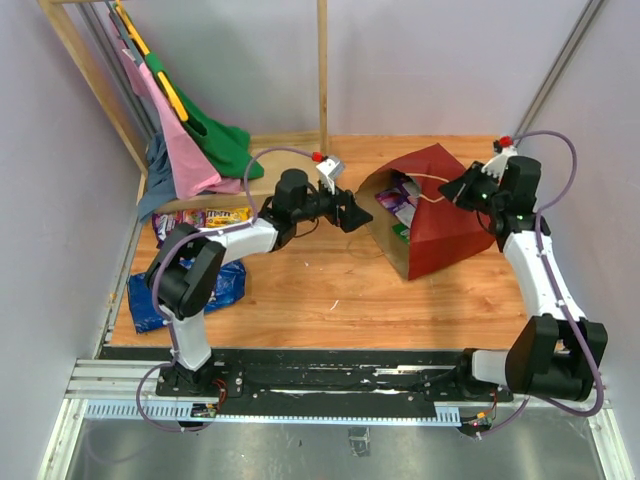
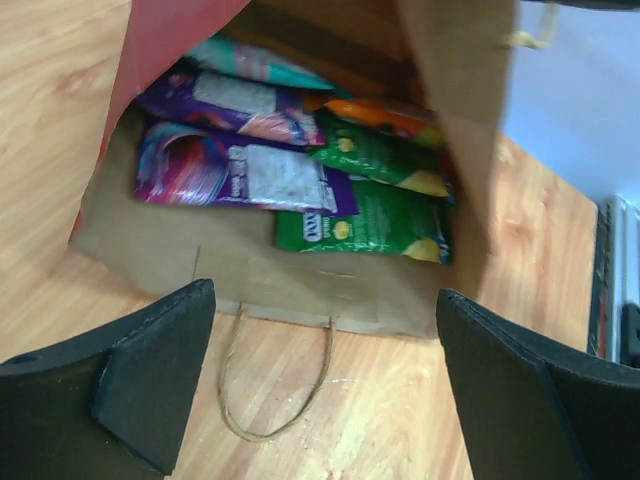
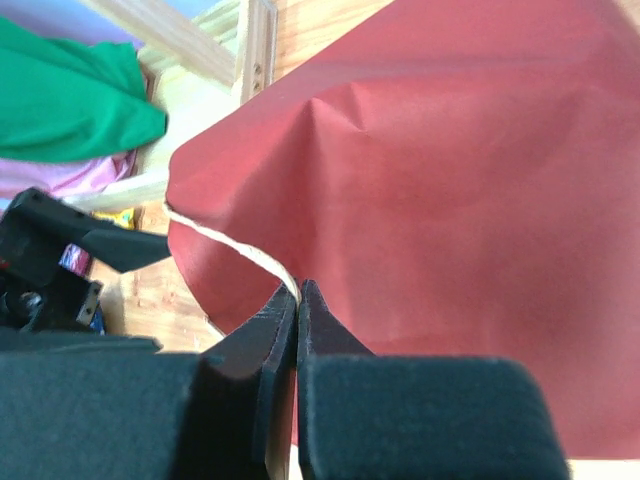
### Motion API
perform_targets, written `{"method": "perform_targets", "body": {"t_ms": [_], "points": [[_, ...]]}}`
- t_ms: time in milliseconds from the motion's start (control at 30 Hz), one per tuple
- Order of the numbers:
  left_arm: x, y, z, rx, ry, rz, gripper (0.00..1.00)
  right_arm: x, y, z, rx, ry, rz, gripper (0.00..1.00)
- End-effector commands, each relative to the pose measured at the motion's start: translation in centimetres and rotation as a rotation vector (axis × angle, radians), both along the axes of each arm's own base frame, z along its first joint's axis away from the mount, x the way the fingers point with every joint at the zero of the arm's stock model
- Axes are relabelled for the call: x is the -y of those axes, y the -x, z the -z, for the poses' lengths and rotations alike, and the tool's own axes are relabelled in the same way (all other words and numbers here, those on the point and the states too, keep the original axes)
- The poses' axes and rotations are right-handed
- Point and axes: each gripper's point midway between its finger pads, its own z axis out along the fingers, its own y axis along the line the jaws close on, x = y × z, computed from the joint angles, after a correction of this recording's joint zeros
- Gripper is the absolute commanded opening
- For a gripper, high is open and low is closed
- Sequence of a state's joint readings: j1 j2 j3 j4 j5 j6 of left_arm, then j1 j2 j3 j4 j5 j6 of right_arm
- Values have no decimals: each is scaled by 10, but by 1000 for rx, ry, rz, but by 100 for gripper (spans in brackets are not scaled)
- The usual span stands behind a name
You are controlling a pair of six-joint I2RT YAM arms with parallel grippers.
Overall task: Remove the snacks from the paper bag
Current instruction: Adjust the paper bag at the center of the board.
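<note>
Lying on its side on the wooden counter (image 1: 330,290): one paper bag (image 1: 440,215), dark red outside, brown inside, its mouth turned toward the left arm and its upper wall lifted like a tent.

Right hand (image 3: 297,292): closed, pinching the bag's thin string handle (image 3: 235,250) above the red wall. Judged to be keeping the mouth raised.

Left hand (image 1: 352,213): wide open and holding nothing, just outside the mouth and pointed into it. A second string handle (image 2: 275,395) lies loose on the counter below the bag's lip.

Contents inside the bag, per the left wrist view, all overlapping on the lower wall:
- front purple packet (image 2: 235,172), nearest the opening
- rear purple packet (image 2: 225,100)
- front green packet (image 2: 370,225)
- second green packet (image 2: 375,155)
- orange packet (image 2: 385,115), mostly covered
- teal packet (image 2: 255,62), deepest, only an edge showing

Items already outside:
- blue chip bag (image 1: 228,290), flat on the counter near the left arm's base and partly hidden by that arm
- small packets (image 1: 205,217), purple and yellow, in a row at the foot of the wooden rack (image 1: 90,70)

The cloths (image 1: 175,140) hanging on the rack, pink and green, are not part of the task.

Progress, as a judgement: partway. The large bag and a few small packs are out, and at least six remain inside. No packet is gripped at present. The front purple or front green packet looks easiest to reach next.
</note>
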State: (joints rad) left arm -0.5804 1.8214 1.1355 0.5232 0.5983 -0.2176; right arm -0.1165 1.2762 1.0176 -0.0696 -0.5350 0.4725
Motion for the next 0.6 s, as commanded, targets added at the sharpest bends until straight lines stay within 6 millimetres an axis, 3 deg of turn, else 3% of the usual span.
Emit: {"method": "perform_targets", "body": {"t_ms": [0, 233, 333, 467, 500, 533, 567], "points": [[9, -25, -19, -10, 160, -261, 95, -38, 5, -12, 65, 77, -129, 1], [13, -35, 8, -116, 253, -418, 91, -102, 15, -13, 81, 224, -317, 1], [10, -34, 19, -184, 332, -448, 85, -108, 16, -12, 81, 200, -321, 1], [11, -17, 33, -296, 435, -403, 82, -108, 17, -9, 73, 196, -318, 1], [10, -11, 29, -315, 477, -388, 84, -108, 18, -7, 72, 197, -316, 1], [9, -6, 28, -341, 507, -380, 95, -108, 18, -8, 74, 195, -314, 1], [9, 1, 27, -370, 532, -374, 99, -108, 18, -6, 73, 192, -314, 1]]}}
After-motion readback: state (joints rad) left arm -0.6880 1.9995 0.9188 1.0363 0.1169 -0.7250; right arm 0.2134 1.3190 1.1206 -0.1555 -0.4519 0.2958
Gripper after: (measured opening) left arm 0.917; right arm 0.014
